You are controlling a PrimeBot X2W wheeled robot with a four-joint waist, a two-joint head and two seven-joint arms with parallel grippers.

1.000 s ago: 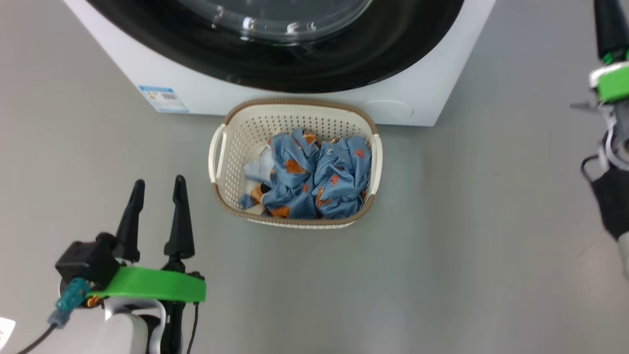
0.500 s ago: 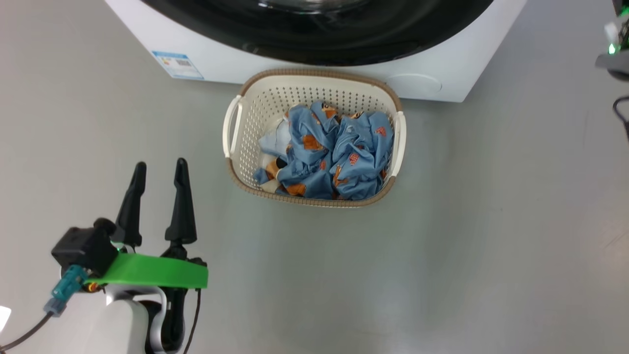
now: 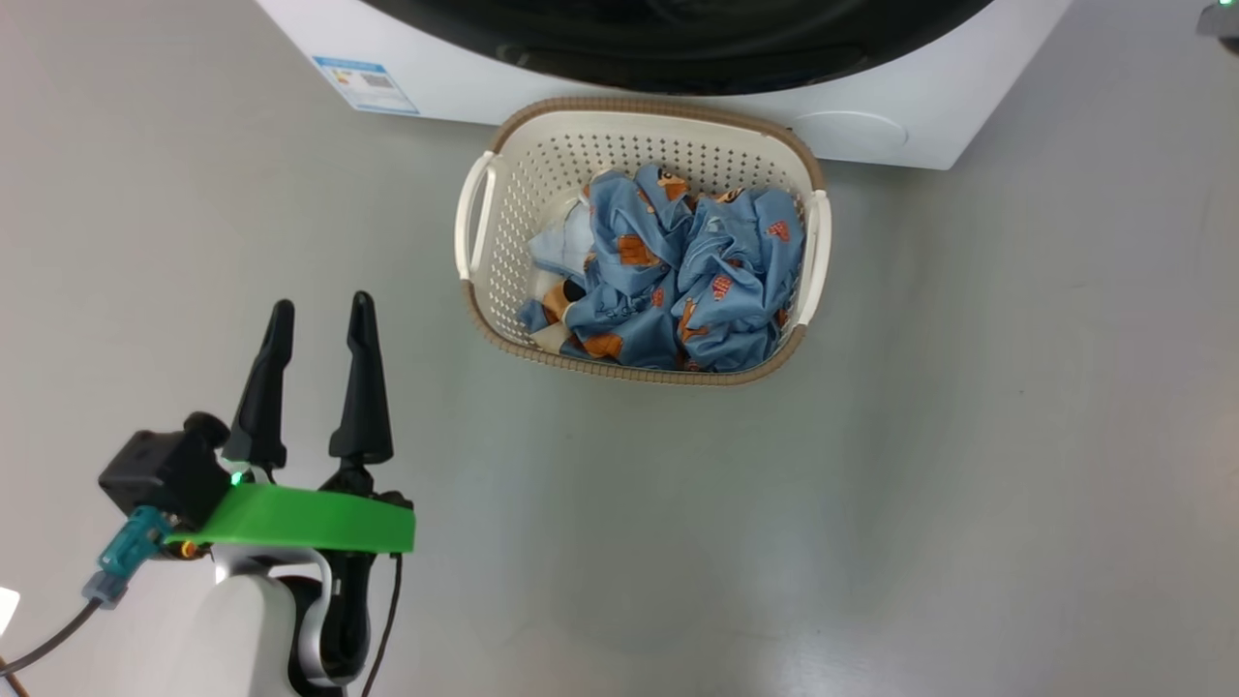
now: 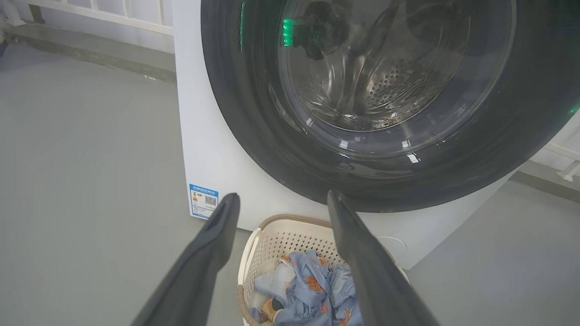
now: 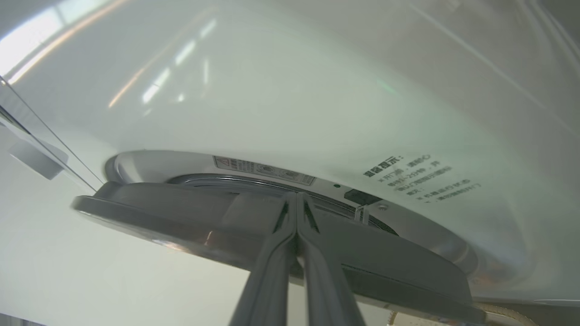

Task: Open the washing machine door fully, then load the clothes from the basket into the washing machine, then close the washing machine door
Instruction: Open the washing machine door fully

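The washing machine point(image 3: 436, 73) is a white box at the top of the head view, with its black door point(image 3: 678, 53) above the basket point(image 3: 639, 102). Light-blue clothes point(image 3: 678, 281) with orange prints fill the basket. My left gripper point(image 3: 321, 302) hovers open and empty over the floor, left of the basket. In the left wrist view, the left gripper point(image 4: 282, 197) points at the door point(image 4: 235, 99), the basket point(image 4: 281, 237) and the clothes point(image 4: 312, 294). My right gripper point(image 5: 297, 195) is shut, its tips at the rim of the door point(image 5: 181, 217), which stands slightly off the machine's front point(image 5: 272, 90).
Grey floor point(image 3: 920, 484) stretches to the right of and in front of the basket. A blue label sticker point(image 3: 366, 84) sits low on the machine's front. A low white railing point(image 4: 113, 11) runs along the wall behind the machine.
The head camera has tilted and turned: machine and basket sit higher and further right, and the right arm's green part has left the picture's right edge. The left gripper stays open.
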